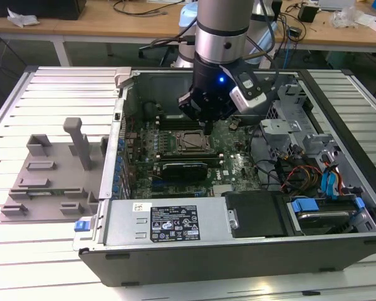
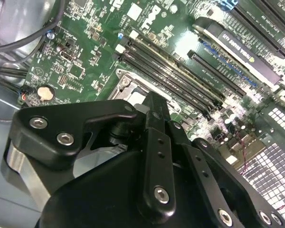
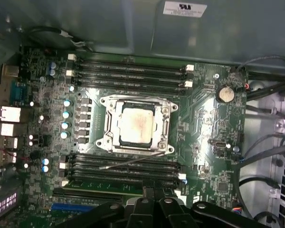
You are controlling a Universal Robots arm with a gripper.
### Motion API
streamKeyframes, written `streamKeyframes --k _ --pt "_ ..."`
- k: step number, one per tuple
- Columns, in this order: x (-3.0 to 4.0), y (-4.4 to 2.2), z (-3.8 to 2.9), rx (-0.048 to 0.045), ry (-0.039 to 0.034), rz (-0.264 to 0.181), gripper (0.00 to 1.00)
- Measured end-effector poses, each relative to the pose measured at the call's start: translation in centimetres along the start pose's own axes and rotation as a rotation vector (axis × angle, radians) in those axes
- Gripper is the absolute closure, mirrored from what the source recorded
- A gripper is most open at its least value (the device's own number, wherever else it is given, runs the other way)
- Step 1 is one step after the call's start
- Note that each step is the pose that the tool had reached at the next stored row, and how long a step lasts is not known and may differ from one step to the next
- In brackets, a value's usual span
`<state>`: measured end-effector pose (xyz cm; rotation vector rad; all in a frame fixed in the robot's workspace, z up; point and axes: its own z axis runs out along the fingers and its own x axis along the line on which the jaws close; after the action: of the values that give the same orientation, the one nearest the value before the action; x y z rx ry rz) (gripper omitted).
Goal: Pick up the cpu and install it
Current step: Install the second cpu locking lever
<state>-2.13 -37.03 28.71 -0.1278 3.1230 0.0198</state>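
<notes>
Sits flat in the metal socket frame (image 3: 135, 125) in the middle of the green board (image 3: 204, 118): the cpu (image 3: 137, 124), seen in the first wrist view. Hangs just above the socket inside the open computer case (image 1: 338, 251): the pincer (image 1: 208, 128), at 12 o'clock from the black card (image 1: 185, 169). The pincer stands shut and nothing sits in it.

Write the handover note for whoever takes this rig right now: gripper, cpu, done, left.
Gripper: hovering inside the open grey computer case, above the green motherboard; it is shut and holds nothing.
Cpu: the small square silvery-grey chip lies flat inside the metal socket frame in the first wrist view, between the black memory slots.
Done: cpu sits in the socket.
Left: the thin wire lever lies loose across the lower slots; frame latching unconfirmed.
</notes>
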Motion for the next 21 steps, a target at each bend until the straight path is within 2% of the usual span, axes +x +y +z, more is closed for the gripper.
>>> streamKeyframes --k 4,14,15,16,18,19,20,21 --pt "0.05 -0.63 0.05 -0.0002 0.0000 0.000 0.89" --pt "0.15 -1.73 0.23 -0.0021 -0.0001 0.000 0.89" --pt "0.17 -1.97 0.27 -0.0077 -0.0006 0.000 0.89" --pt "0.19 -2.31 0.31 -0.0253 -0.0020 0.000 0.89" --pt "0.24 -2.67 0.36 -0.0765 -0.0063 0.001 0.89" --pt "0.28 -2.66 0.38 -0.0975 -0.0080 0.002 0.89" --pt "0.31 -2.66 0.41 -0.1056 -0.0087 0.002 0.89" --pt "0.32 -2.66 0.51 -0.1087 -0.0090 0.002 0.89"
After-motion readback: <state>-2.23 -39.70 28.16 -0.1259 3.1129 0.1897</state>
